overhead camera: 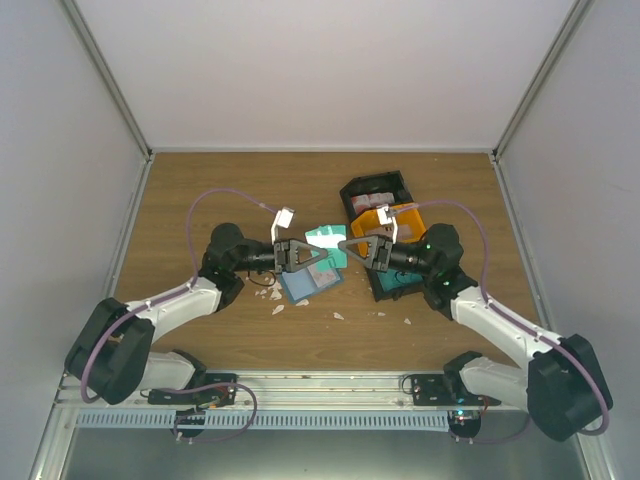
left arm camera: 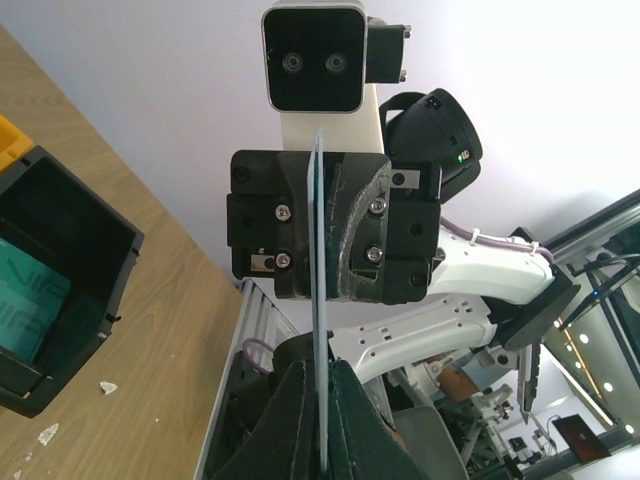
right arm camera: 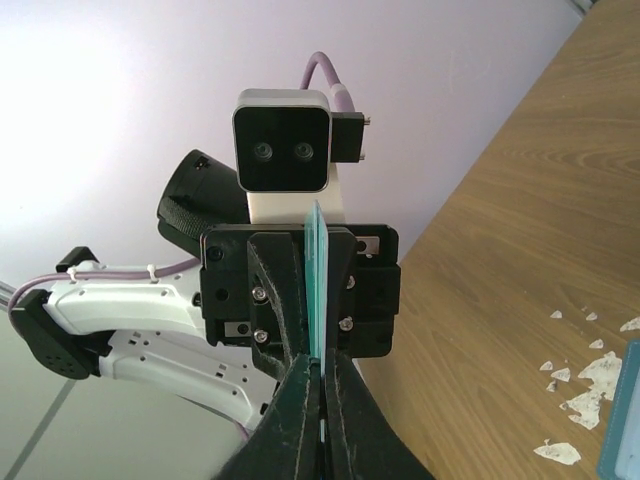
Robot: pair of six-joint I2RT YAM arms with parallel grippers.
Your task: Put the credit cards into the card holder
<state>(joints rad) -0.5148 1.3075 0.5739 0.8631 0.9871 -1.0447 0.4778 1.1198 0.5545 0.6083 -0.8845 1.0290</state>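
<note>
My left gripper (overhead camera: 320,259) is shut on the near edge of a thin teal-and-white card and holds it well above the table. In the left wrist view it shows edge-on as a thin blue-grey line (left arm camera: 321,300) between my fingers (left arm camera: 360,420). My right gripper (overhead camera: 346,246) faces the left one and is shut on the same card (overhead camera: 325,237), seen edge-on in the right wrist view (right arm camera: 316,270). The flat dull-blue card holder lies on the table below. No white-and-red card shows clearly; pale reddish things lie in the black bin (overhead camera: 375,190).
An orange bin (overhead camera: 388,220) and a dark bin with a teal inside (overhead camera: 395,285) stand under my right arm, in front of the black bin. White scraps (overhead camera: 275,295) litter the wood near the holder. Grey walls close in the table on three sides.
</note>
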